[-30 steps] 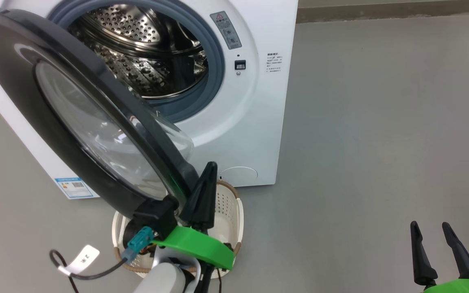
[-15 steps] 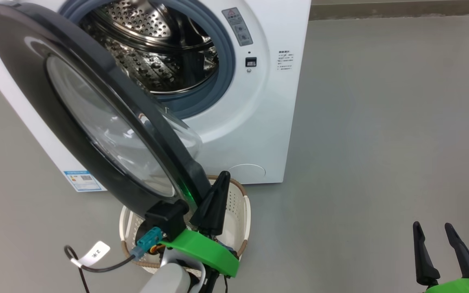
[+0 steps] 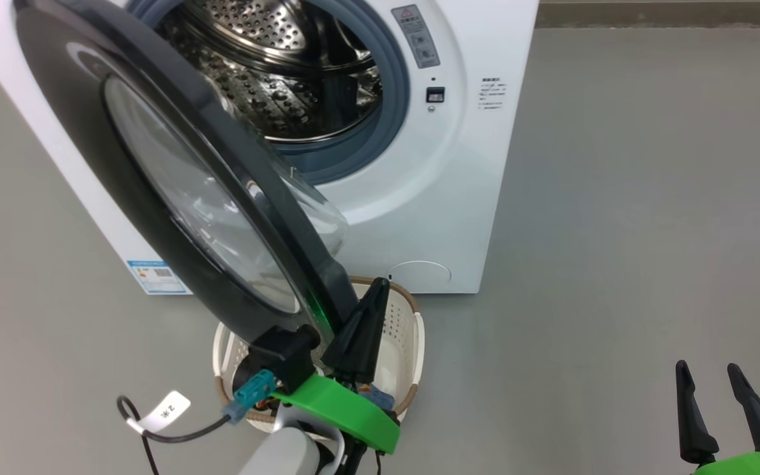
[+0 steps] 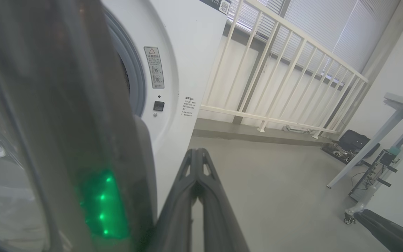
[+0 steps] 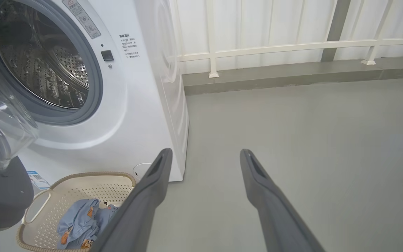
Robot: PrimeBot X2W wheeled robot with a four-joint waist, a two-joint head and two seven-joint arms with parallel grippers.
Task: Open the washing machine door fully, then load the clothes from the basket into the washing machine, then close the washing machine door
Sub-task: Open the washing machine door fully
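Black and shiny, the washing machine door (image 3: 156, 171) stands half open over the basket (image 3: 413, 330), where the clothes (image 5: 79, 220) lie. The left hand (image 3: 380, 287), shut tight and empty, sits just beside the door's edge and might slip off it. The right hand (image 3: 708, 366) hangs open and empty.

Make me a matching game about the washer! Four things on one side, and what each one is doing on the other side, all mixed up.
1. washing machine door
2. clothes
3. left tool
4. right tool

A. fingers spread apart
B. lying in the basket
C. swung out from the washing machine
D. fingers pressed together

Pairs: 1-C, 2-B, 3-D, 4-A.
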